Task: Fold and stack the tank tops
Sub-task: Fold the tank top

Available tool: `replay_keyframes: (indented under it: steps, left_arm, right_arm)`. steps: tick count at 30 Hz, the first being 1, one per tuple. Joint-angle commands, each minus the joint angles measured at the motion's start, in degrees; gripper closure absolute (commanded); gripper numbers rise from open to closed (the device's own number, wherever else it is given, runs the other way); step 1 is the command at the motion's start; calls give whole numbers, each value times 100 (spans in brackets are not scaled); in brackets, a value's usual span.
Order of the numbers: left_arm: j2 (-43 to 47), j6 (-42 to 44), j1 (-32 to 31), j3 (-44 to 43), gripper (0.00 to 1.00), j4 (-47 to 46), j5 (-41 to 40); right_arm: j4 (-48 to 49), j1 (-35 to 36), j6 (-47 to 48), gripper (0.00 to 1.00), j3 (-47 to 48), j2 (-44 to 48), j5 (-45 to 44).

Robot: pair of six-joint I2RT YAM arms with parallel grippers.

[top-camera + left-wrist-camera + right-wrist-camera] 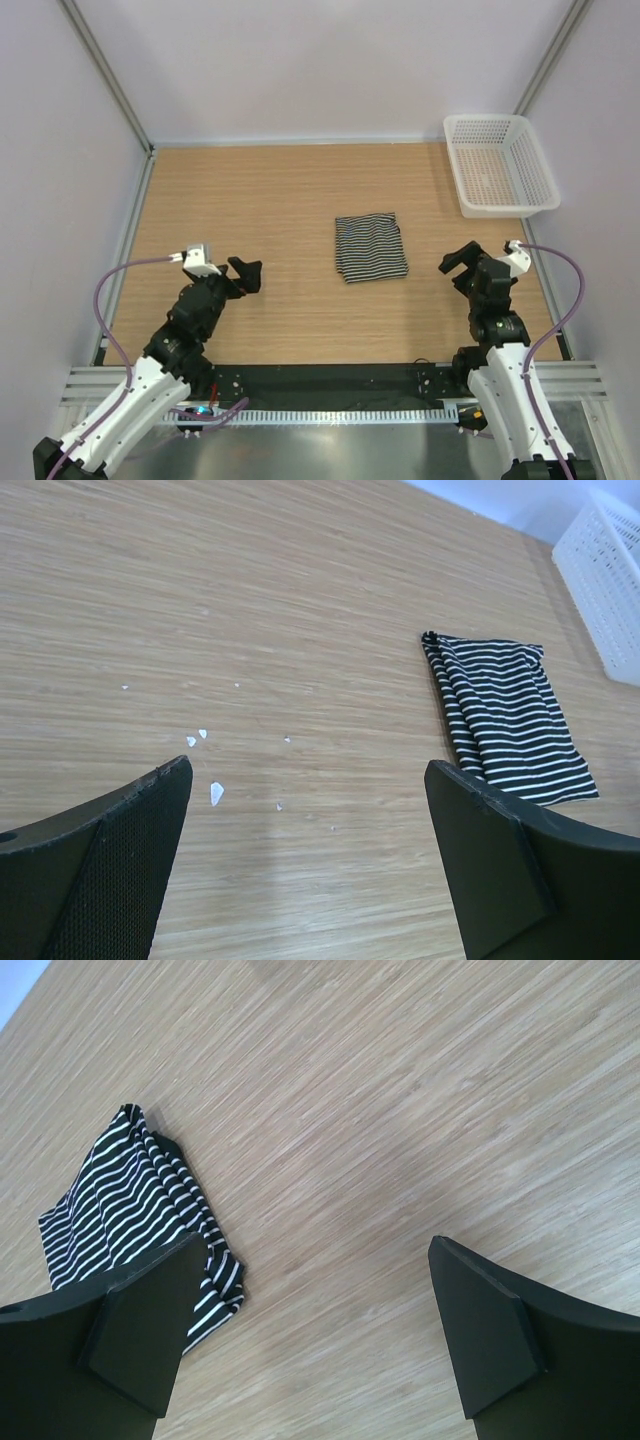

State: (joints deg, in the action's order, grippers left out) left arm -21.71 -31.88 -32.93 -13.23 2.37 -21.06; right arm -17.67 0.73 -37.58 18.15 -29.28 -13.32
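Midway across the light wooden table [250, 190] lies the folded black-and-white striped tank top [371, 247], a compact, nearly square packet flat on the wood. It is touched by neither arm. Its stripes run from side to side across the table, and no long axis is marked in the overhead view.

The left gripper [245, 273] stands to the packet's left and slightly nearer the bases, with bare wood between them. The right gripper [460, 262] stands to the packet's right at about the same depth, with a narrower gap, so the right arm is judged the nearer. Both pairs of jaws are spread wide and hold nothing.

From the left wrist, the packet sits ahead and to the right of the jaws. From the right wrist, it sits ahead and to the left, with one corner hidden behind the left finger [140, 1330].

A white plastic mesh basket [532, 165] occupies the far right corner, well apart from the packet. Only one top shows in any view.

Judgement: the fold looks complete, and any further handling would call for each arm to reach inward and slightly forward, toward the centre line.
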Motion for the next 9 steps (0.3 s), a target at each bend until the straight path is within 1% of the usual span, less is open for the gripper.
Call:
replay_keyframes:
  steps: [1, 9]
  left_arm:
    - [-104, 94, -3, -4, 0, -272, -135]
    - [-360, 112, -3, -100, 0, -299, -21]
  right_arm:
    - [132, -3, 32, 0, 233, 18, -232]
    - [132, -3, 41, 0, 189, 150, -144]
